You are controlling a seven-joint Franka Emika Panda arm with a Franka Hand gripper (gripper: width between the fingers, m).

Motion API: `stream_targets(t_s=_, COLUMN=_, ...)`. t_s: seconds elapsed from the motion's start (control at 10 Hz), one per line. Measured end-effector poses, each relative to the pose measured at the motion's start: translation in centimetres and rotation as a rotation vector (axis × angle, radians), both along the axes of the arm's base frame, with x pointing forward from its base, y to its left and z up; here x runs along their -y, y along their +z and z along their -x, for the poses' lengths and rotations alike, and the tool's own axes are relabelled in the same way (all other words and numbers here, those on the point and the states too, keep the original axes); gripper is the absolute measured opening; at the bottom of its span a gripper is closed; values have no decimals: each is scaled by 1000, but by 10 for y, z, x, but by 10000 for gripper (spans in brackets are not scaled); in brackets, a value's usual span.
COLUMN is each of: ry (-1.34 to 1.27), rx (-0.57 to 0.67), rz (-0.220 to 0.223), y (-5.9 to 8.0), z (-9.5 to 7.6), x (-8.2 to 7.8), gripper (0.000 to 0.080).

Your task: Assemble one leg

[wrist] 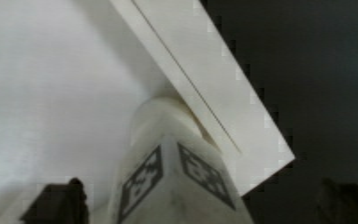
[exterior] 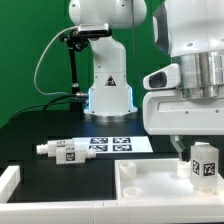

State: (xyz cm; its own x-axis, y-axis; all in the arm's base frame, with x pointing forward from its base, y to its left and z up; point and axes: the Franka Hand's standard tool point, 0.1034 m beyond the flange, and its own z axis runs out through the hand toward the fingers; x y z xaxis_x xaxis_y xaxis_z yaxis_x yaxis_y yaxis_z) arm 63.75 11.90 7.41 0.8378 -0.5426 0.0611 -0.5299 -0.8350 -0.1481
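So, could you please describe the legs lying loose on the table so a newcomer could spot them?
Start at the marker board in front of the robot base. Just to the exterior view's left of it, two small white tagged legs lie on their sides on the black table; the other leg stands upright under the hand.

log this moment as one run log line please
stage: leg at tray part | claw: at leg, grip unclear | spare legs: lying on table | marker board: untouched
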Motion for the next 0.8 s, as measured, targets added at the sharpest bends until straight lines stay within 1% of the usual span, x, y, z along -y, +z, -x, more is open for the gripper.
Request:
stream_targets(t_s=0.1, ry=68, rx=6, rz=10, y=0, z=0, x=1, gripper=644)
stream_targets(t_s=0.2, ry=202, rx=17, rz=41, y=0, z=0, x=3, gripper=648)
stream_targets(t_s=0.3, ry=415, rx=29, rz=100, y=1, z=-2, x=6, gripper=648)
stream_targets(t_s=0.4, ry=659, rx=26, rz=158, y=6, z=-5, x=6, gripper=648)
stream_targets(t_s=0.5, ry=745, rx=34, rz=169, y=9, z=-8, x=5, gripper=648)
stream_targets(t_s=0.6, ry=668, rx=28, rz=159, y=7, z=-7, x=6, gripper=626)
stream_targets(t_s=0.7, ry=659, rx=28, rz=158, y=6, z=-7, x=6, gripper=626)
stream_targets(t_s=0.8, ry=633, rx=26, rz=155, y=6, z=-7, x=6, gripper=447)
